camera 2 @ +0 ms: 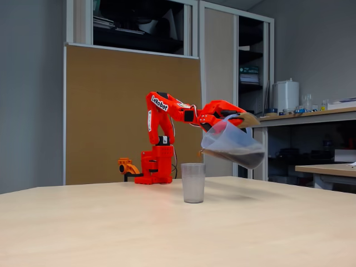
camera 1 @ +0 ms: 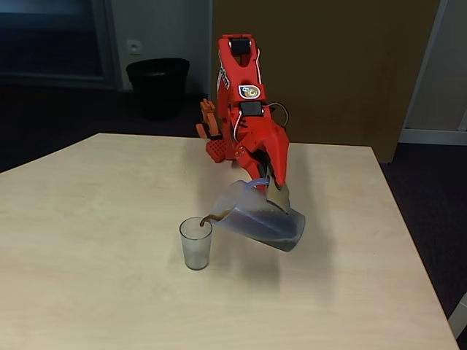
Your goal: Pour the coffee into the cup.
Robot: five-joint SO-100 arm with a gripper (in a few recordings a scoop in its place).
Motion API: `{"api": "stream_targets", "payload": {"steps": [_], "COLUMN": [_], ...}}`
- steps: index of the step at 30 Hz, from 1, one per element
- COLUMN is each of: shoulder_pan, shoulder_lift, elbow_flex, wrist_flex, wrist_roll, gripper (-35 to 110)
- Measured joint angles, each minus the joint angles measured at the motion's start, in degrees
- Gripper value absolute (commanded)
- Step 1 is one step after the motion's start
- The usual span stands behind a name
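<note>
Coffee, a dark brown stream, leaves the spout of the tilted translucent jug and arcs to the rim of the cup; more dark liquid lies in the jug's lowered side. The cup stands upright on the pale wooden table, nearest the camera, just beside and below the jug's spout. Behind the cup, the red arm's gripper is clamped on the jug's handle, holding it off the table. Farthest back stands a black bin.
</note>
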Motion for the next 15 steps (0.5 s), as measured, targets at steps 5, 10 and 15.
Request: {"api": "stream_targets", "payload": {"steps": [5, 10, 15], "shoulder_pan": [0.6, 1.2, 1.1], "shoulder_lift": [0.0, 0.0, 0.1], "elbow_flex": [0.0, 0.0, 0.7], "wrist_flex": [-1.0, -2.0, -3.3], "wrist_roll": [1.1, 1.7, 2.0], "gripper": [0, 0, 0]}}
